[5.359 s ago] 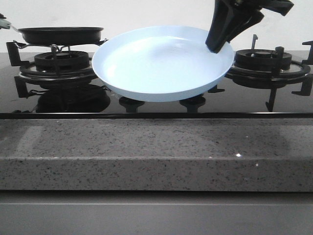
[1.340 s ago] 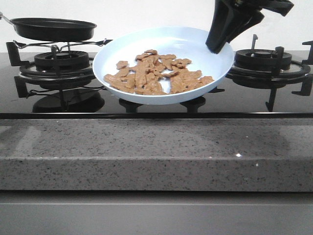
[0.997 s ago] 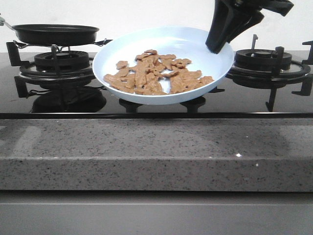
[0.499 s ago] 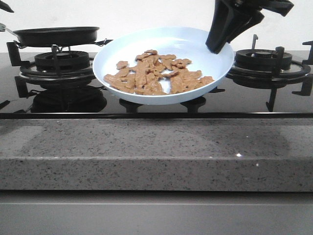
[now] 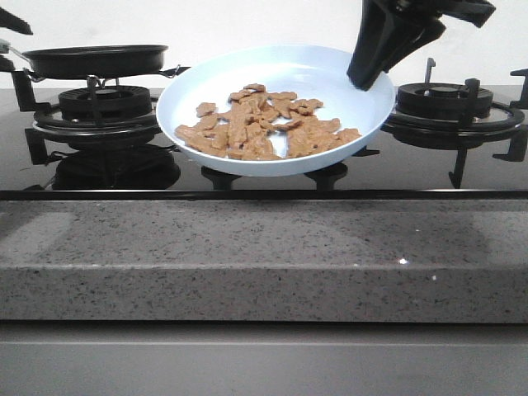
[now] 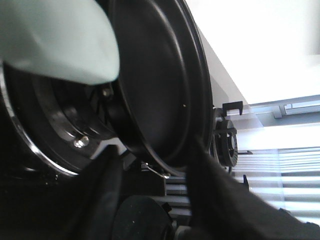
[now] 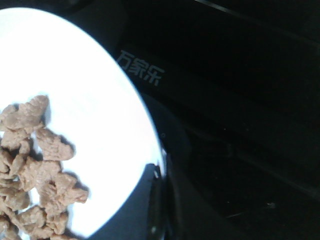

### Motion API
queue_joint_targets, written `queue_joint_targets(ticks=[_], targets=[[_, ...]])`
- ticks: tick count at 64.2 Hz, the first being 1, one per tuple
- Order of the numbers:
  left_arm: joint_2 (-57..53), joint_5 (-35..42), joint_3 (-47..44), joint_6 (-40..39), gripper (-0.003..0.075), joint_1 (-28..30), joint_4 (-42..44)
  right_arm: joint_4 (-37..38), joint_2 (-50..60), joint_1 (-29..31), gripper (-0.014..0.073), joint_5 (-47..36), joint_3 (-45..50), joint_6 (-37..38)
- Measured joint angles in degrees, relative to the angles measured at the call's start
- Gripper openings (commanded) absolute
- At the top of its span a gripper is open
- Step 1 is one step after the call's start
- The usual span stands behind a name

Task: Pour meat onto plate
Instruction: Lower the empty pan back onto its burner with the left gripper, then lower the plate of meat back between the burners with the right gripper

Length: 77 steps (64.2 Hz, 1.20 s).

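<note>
Now lying heaped in the pale blue plate (image 5: 198,91), empty a few seconds back: meat (image 5: 266,124), so pouring looking done. Resting back on the left burner (image 5: 103,103): frying pan (image 5: 95,59), apparently emptied. Gripping the plate's far rim, jaws closed on it: right gripper (image 5: 363,76). Sitting by the pan handle, left gripper (image 5: 8,33); not clamped. Remaining, probably: setting the plate down.

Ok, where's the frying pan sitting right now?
In the front view the black frying pan sits on the far-left burner, just left of the pale blue plate holding the meat.
</note>
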State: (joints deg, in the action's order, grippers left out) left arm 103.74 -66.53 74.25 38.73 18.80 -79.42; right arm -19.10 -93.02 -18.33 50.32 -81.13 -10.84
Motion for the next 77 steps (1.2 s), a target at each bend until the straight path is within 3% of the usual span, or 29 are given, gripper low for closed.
queue_joint_targets(ticks=[8, 35, 52, 77], targets=[[0.0, -1.0, 0.0, 0.0, -0.0020, 0.0, 0.0, 0.0, 0.0, 0.0, -0.0060, 0.0, 0.0, 0.0], [-3.9, -0.4, 0.0, 0.0, -0.0020, 0.0, 1.8, 0.0, 0.0, 0.0, -0.0060, 0.0, 0.0, 0.0], [-17.5, 11.2, -0.2, -4.4, -0.0020, -3.1, 23.1, 0.0, 0.0, 0.0, -0.0060, 0.0, 0.0, 0.0], [-40.8, 32.0, -17.3, -9.9, -0.0020, -20.9, 49.5, 0.0, 0.0, 0.0, -0.0060, 0.0, 0.0, 0.0]])
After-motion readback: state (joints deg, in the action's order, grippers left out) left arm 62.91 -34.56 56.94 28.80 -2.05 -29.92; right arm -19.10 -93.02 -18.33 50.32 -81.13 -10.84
